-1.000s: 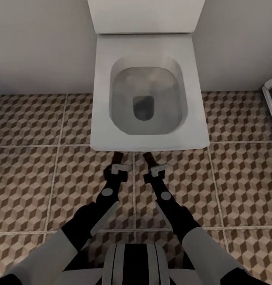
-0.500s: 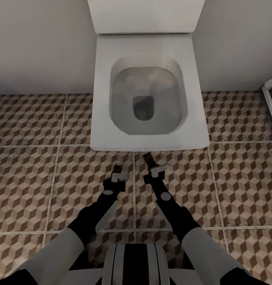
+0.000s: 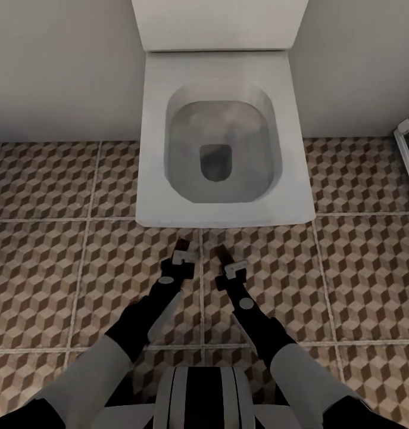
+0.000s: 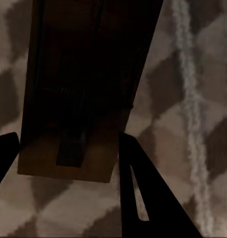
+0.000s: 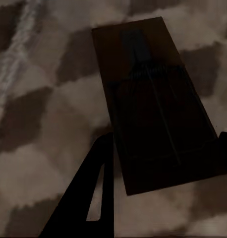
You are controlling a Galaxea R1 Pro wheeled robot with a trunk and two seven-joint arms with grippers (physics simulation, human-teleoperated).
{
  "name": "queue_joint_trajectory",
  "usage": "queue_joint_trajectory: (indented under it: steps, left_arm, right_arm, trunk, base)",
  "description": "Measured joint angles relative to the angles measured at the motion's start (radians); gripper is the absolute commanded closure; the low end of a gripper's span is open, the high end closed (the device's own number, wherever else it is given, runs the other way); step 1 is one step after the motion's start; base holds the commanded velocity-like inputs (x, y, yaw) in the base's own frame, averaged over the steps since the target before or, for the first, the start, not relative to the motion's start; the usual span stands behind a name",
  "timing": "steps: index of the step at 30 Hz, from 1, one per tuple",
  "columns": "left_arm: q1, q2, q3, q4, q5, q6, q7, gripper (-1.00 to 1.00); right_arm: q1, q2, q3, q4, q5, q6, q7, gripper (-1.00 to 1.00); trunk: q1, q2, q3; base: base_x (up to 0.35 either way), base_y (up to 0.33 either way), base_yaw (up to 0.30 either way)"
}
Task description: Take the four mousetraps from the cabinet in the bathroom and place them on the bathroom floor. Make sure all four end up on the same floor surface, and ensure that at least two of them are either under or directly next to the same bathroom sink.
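Both jaws grasp a trap: in the wrist views, dark fingers flank each board's sides. The left gripper (image 3: pixel 181 252) carries one mousetrap (image 4: pixel 79 94); the right gripper (image 3: pixel 230 262) carries the other mousetrap (image 5: pixel 153 104). Each hangs low over the bathroom floor (image 3: pixel 359 274), just before the toilet (image 3: pixel 222 137). No sink shows here, so releasing would likely be premature; a good placement probably needs the boards carried level to a sink, lowered until flat on the tiles, then freed.
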Motion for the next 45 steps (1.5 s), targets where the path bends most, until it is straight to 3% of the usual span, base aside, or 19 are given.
queue_joint_trajectory:
  steps: [7, 14, 21, 45]
  left_arm:
    - [-0.034, -0.027, 0.001, -0.098, -0.046, 0.108, 0.0, 1.0]
    - [-0.039, -0.033, 0.004, -0.091, -0.101, 0.126, 0.0, 1.0]
    - [-0.039, -0.014, -0.004, -0.08, -0.111, 0.124, -0.002, 1.0]
    - [-0.039, 0.006, -0.037, -0.056, -0.111, 0.108, -0.004, 1.0]
  right_arm:
    - [-0.025, 0.002, 0.002, 0.034, 0.003, 0.003, 0.001, 1.0]
    - [-0.033, 0.002, -0.001, 0.043, -0.007, -0.052, 0.004, 1.0]
    - [-0.033, 0.002, -0.001, 0.043, -0.01, -0.102, 0.006, 1.0]
    - [-0.033, -0.001, -0.001, 0.037, -0.009, -0.109, 0.008, 1.0]
  trunk:
    - [0.0, 0.0, 0.0]
    - [0.0, 0.0, 0.0]
    - [0.0, 0.0, 0.0]
    - [0.0, 0.0, 0.0]
  base:
    - [0.0, 0.0, 0.0]
    - [0.0, 0.0, 0.0]
    - [0.0, 0.0, 0.0]
    - [0.0, 0.0, 0.0]
